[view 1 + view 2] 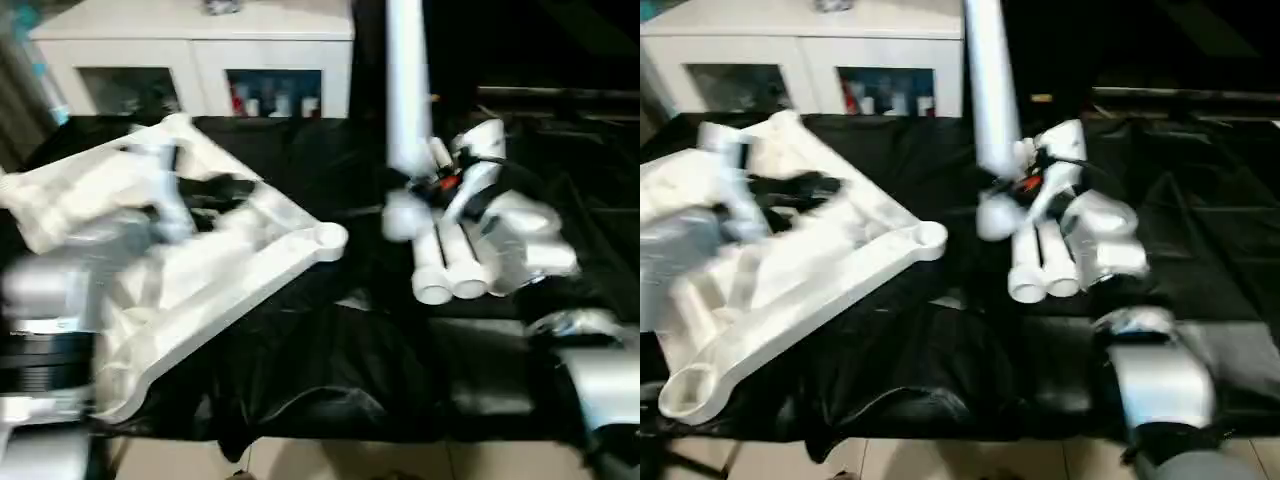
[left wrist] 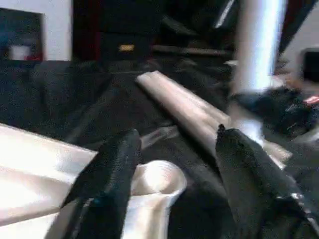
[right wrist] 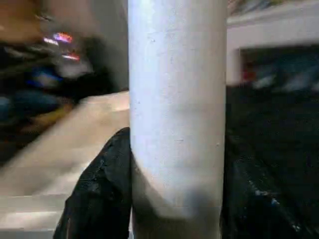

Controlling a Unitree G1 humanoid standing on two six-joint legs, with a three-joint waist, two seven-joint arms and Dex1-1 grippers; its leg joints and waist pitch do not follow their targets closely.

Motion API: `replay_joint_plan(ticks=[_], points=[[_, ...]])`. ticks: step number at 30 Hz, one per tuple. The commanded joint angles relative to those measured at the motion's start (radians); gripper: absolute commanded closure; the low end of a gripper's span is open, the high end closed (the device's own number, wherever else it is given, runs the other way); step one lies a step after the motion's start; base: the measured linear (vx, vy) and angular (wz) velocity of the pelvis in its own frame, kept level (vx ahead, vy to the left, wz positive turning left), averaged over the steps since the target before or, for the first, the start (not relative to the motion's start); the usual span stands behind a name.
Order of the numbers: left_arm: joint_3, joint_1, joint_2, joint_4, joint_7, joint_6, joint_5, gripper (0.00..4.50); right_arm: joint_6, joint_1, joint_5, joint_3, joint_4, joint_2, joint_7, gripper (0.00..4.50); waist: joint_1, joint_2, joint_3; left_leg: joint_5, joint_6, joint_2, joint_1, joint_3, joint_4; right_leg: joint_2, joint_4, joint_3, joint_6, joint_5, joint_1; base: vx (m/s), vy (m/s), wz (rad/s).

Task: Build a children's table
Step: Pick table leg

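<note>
The white tabletop lies upside down on the left, ribbed underside up, with a round corner socket pointing toward the middle. My left gripper hovers open well above the tabletop, back and left of that socket, its black fingers apart and nothing between them. My right gripper is shut on a white leg, held upright right of the socket. Two more legs lie side by side on the cloth below that hand.
A black cloth covers the work surface, rumpled near the front edge. A white glass-door cabinet stands behind it. Pale floor shows beyond the front edge. Dark furniture fills the back right.
</note>
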Motion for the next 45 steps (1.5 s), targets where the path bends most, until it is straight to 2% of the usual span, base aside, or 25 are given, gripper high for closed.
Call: replay_joint_plan(ticks=[1, 2, 3, 4, 5, 7, 8, 9, 10, 11, 12, 17, 20, 21, 24, 26, 27, 29, 31, 33, 36, 37, 39, 41, 45], points=[[-0.016, -0.028, -0.03, -0.056, -0.04, 0.026, -0.071, 1.33, 0.116, 0.001, 0.073, -0.019, -0.069, 0.008, 0.074, 2.64, 0.01, -0.001, -0.088, -0.119, 0.104, 0.027, 0.0, -0.003, -0.063, -0.057, -0.067, 0.04, -0.303, -0.08, 0.074, 0.0, 0.0, 0.0], [-0.037, -0.053, -0.098, -0.061, -0.072, 0.048, -0.126, 1.24, 0.261, 0.027, 0.142, -0.003, -0.132, 0.014, 0.168, 2.64, 0.017, -0.016, -0.083, -0.116, 0.106, 0.021, 0.0, 0.004, -0.065, -0.052, -0.075, 0.044, -0.293, -0.112, 0.075, 0.0, 0.0, 0.0], [-0.043, -0.061, -0.114, -0.053, -0.074, 0.051, -0.128, 1.19, 0.299, 0.037, 0.161, 0.004, -0.156, 0.012, 0.189, 2.64, 0.034, -0.006, -0.086, -0.116, 0.101, 0.027, 0.005, -0.001, -0.064, -0.059, -0.072, 0.043, -0.288, -0.122, 0.071, 0.0, 0.0, 0.0], [-0.053, -0.079, -0.134, -0.029, -0.07, 0.055, -0.12, 1.14, 0.338, 0.049, 0.18, 0.019, -0.188, 0.01, 0.212, 2.64, 0.031, -0.011, -0.083, -0.12, 0.099, 0.029, 0.001, 0.001, -0.067, -0.057, -0.075, 0.043, -0.277, -0.139, 0.069, 0.0, 0.0, 0.0], [-0.065, -0.095, -0.151, -0.003, -0.064, 0.055, -0.108, 1.07, 0.374, 0.061, 0.195, 0.032, -0.223, 0.007, 0.228, 2.64, 0.038, -0.02, -0.083, -0.125, 0.092, 0.028, 0.003, 0.001, -0.068, -0.057, -0.078, 0.042, -0.254, -0.168, 0.068, 0.0, 0.0, 0.0], [-0.07, -0.102, -0.158, 0.007, -0.062, 0.054, -0.105, 0.76, 0.389, 0.065, 0.2, 0.035, -0.237, 0.006, 0.232, 2.64, 0.044, -0.018, -0.081, -0.127, 0.081, 0.028, 0.004, 0.0, -0.069, -0.061, -0.082, 0.043, -0.229, -0.204, 0.067, 0.0, 0.0, 0.0], [-0.082, -0.123, -0.178, 0.037, -0.055, 0.056, -0.101, 0.71, 0.433, 0.071, 0.218, 0.042, -0.272, 0.004, 0.246, 2.64, 0.045, -0.024, -0.077, -0.132, 0.062, 0.021, 0.003, 0.002, -0.07, -0.059, -0.092, 0.043, -0.185, -0.275, 0.067, 0.0, 0.0, 0.0], [-0.091, -0.137, -0.191, 0.058, -0.053, 0.057, -0.1, 0.62, 0.46, 0.073, 0.23, 0.047, -0.295, 0.002, 0.255, 2.64, 0.046, -0.025, -0.079, -0.12, 0.055, 0.021, 0.001, 0.0, -0.071, -0.061, -0.094, 0.044, -0.166, -0.292, 0.069, 0.0, 0.0, 0.0], [-0.092, -0.139, -0.192, 0.061, -0.053, 0.057, -0.099, 0.62, 0.464, 0.074, 0.231, 0.048, -0.298, 0.001, 0.256, 2.64, 0.047, -0.024, -0.08, -0.114, 0.052, 0.02, -0.001, 0.0, -0.07, -0.062, -0.094, 0.044, -0.158, -0.297, 0.069, 0.0, 0.0, 0.0], [-0.109, -0.16, -0.215, 0.089, -0.058, 0.059, -0.103, 0.38, 0.521, 0.084, 0.246, 0.058, -0.353, -0.003, 0.265, 2.64, 0.047, -0.024, -0.08, -0.111, 0.049, 0.022, -0.001, -0.002, -0.072, -0.063, -0.094, 0.044, -0.153, -0.301, 0.068, 0.0, 0.0, 0.0], [-0.112, -0.166, -0.223, 0.094, -0.063, 0.061, -0.109, 0.38, 0.54, 0.089, 0.249, 0.062, -0.373, -0.004, 0.266, 2.64, 0.05, -0.026, -0.083, -0.087, 0.051, 0.021, -0.001, -0.002, -0.071, -0.062, -0.091, 0.045, -0.144, -0.278, 0.069, 0.0, 0.0, 0.0], [-0.118, -0.183, -0.253, 0.099, -0.084, 0.077, -0.143, 0.0, 0.603, 0.116, 0.265, 0.085, -0.457, -0.018, 0.271, 2.64, 0.049, -0.03, -0.085, -0.056, 0.054, 0.019, -0.004, -0.001, -0.07, -0.062, -0.09, 0.045, -0.157, -0.228, 0.071, 0.0, 0.0, 0.0], [-0.118, -0.188, -0.267, 0.106, -0.076, 0.063, -0.139, 0.0, 0.62, 0.122, 0.266, 0.085, -0.482, -0.022, 0.261, 2.64, 0.046, -0.028, -0.086, -0.046, 0.054, 0.02, -0.006, -0.002, -0.071, -0.062, -0.089, 0.042, -0.159, -0.212, 0.071, 0.0, 0.0, 0.0], [-0.111, -0.191, -0.274, 0.113, -0.065, 0.053, -0.136, 0.0, 0.625, 0.121, 0.265, 0.083, -0.49, -0.024, 0.256, 2.64, 0.044, -0.033, -0.084, -0.046, 0.056, 0.019, -0.007, -0.001, -0.071, -0.062, -0.091, 0.043, -0.157, -0.217, 0.072, 0.0, 0.0, 0.0], [-0.105, -0.197, -0.277, 0.122, -0.051, 0.043, -0.126, 0.0, 0.635, 0.122, 0.264, 0.079, -0.501, -0.025, 0.249, 2.64, 0.044, -0.033, -0.084, -0.043, 0.059, 0.021, -0.006, -0.001, -0.072, -0.061, -0.09, 0.043, -0.154, -0.208, 0.071, 0.0, 0.0, 0.0], [-0.104, -0.201, -0.273, 0.123, -0.044, 0.044, -0.121, 0.0, 0.641, 0.124, 0.267, 0.077, -0.513, -0.027, 0.24, 2.64, 0.044, -0.038, -0.085, -0.04, 0.056, 0.021, -0.005, 0.0, -0.072, -0.064, -0.09, 0.044, -0.153, -0.21, 0.072, 0.0, 0.0, 0.0], [-0.104, -0.201, -0.272, 0.122, -0.041, 0.046, -0.122, 0.17, 0.641, 0.125, 0.267, 0.077, -0.516, -0.028, 0.236, 2.64, 0.045, -0.037, -0.085, -0.037, 0.056, 0.021, -0.006, -0.001, -0.072, -0.064, -0.089, 0.044, -0.155, -0.204, 0.072, 0.0, 0.0, 0.0], [-0.111, -0.21, -0.268, 0.125, 0.029, 0.021, -0.062, 0.34, 0.618, 0.129, 0.249, 0.083, -0.532, -0.024, 0.212, 2.64, 0.044, -0.037, -0.084, -0.041, 0.052, 0.025, -0.003, -0.003, -0.074, -0.064, -0.09, 0.044, -0.154, -0.197, 0.069, 0.0, 0.0, 0.0], [-0.173, -0.23, -0.235, 0.141, 0.159, -0.049, 0.104, 0.57, 0.572, 0.13, 0.212, 0.085, -0.552, -0.009, 0.154, 2.64, 0.043, -0.032, -0.084, -0.047, 0.047, 0.027, 0.0, -0.004, -0.075, -0.065, -0.091, 0.044, -0.148, -0.2, 0.068, 0.0, 0.0, 0.0], [-0.18, -0.233, -0.23, 0.143, 0.181, -0.057, 0.126, 0.66, 0.564, 0.129, 0.204, 0.083, -0.557, -0.004, 0.135, 2.64, 0.043, -0.036, -0.086, -0.047, 0.046, 0.027, 0.0, -0.003, -0.076, -0.067, -0.089, 0.044, -0.156, -0.189, 0.072, 0.0, 0.0, 0.0], [-0.152, -0.249, -0.243, 0.113, 0.369, -0.02, 0.189, 0.72, 0.523, 0.133, 0.123, 0.094, -0.598, 0.025, -0.013, 2.65, 0.04, -0.036, -0.087, -0.017, 0.042, 0.028, -0.003, -0.003, -0.075, -0.065, -0.077, 0.044, -0.183, -0.111, 0.073, 0.0, 0.0, 0.0], [-0.155, -0.249, -0.242, 0.111, 0.38, -0.024, 0.2, 0.73, 0.522, 0.134, 0.12, 0.095, -0.602, 0.029, -0.023, 2.65, 0.035, -0.038, -0.085, -0.003, 0.028, 0.026, -0.003, -0.006, -0.073, -0.059, -0.077, 0.042, -0.167, -0.104, 0.069, 0.0, 0.0, 0.0], [-0.113, -0.247, -0.274, 0.099, 0.417, 0.004, 0.163, 0.83, 0.522, 0.142, 0.111, 0.103, -0.633, 0.045, -0.059, 2.65, 0.036, -0.04, -0.084, -0.034, 0.027, 0.019, -0.005, -0.002, -0.074, -0.065, -0.087, 0.044, -0.155, -0.161, 0.077, 0.0, 0.0, 0.0], [-0.095, -0.236, -0.306, 0.095, 0.44, 0.007, 0.149, 1.11, 0.51, 0.155, 0.093, 0.12, -0.665, 0.069, -0.108, 2.65, 0.033, -0.039, -0.084, -0.035, 0.027, 0.019, -0.005, -0.002, -0.075, -0.064, -0.091, 0.044, -0.144, -0.182, 0.074, 0.0, 0.0, 0.0], [-0.085, -0.232, -0.331, 0.091, 0.471, -0.002, 0.141, 1.45, 0.47, 0.158, 0.045, 0.15, -0.671, 0.078, -0.157, 2.65, 0.034, -0.034, -0.086, -0.037, 0.031, 0.021, -0.002, -0.003, -0.075, -0.06, -0.087, 0.044, -0.163, -0.132, 0.07, 0.0, 0.0, 0.0]])
